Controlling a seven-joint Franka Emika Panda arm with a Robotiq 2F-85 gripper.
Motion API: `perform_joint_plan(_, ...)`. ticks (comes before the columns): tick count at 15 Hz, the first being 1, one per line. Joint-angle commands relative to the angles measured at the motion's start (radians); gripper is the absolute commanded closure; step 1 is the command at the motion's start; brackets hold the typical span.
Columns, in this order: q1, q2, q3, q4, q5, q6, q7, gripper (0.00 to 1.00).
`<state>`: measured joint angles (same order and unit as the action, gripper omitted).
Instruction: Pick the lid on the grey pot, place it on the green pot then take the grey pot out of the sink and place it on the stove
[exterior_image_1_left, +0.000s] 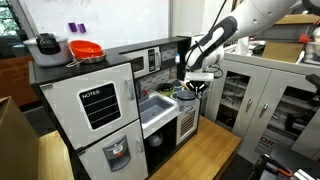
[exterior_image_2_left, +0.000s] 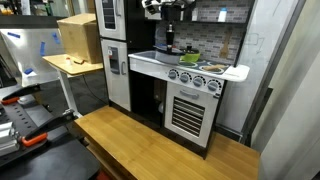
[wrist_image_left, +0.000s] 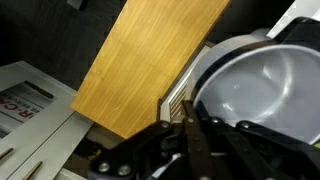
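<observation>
On the left of the wrist view lies the light wooden tabletop. The white toy-kitchen counter shows its front edge up the middle. The round grey metal pot sits to the right, just inside that edge. My gripper is drawn narrow, pinching the pot's rim. In both exterior views it hangs above the counter.

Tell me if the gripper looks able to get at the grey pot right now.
Probably yes. In the wrist view the gripper sits right at the rim of the grey pot, which is uncovered, and nothing shows between them.
</observation>
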<state>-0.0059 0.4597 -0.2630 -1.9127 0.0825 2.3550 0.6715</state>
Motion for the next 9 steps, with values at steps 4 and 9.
perform_joint_plan(4, -0.027, 0.021, -0.034, 0.024, -0.048, 0.039, 0.172, 0.99)
perform_joint_plan(9, -0.086, 0.117, -0.002, 0.168, 0.012, 0.020, 0.157, 0.99)
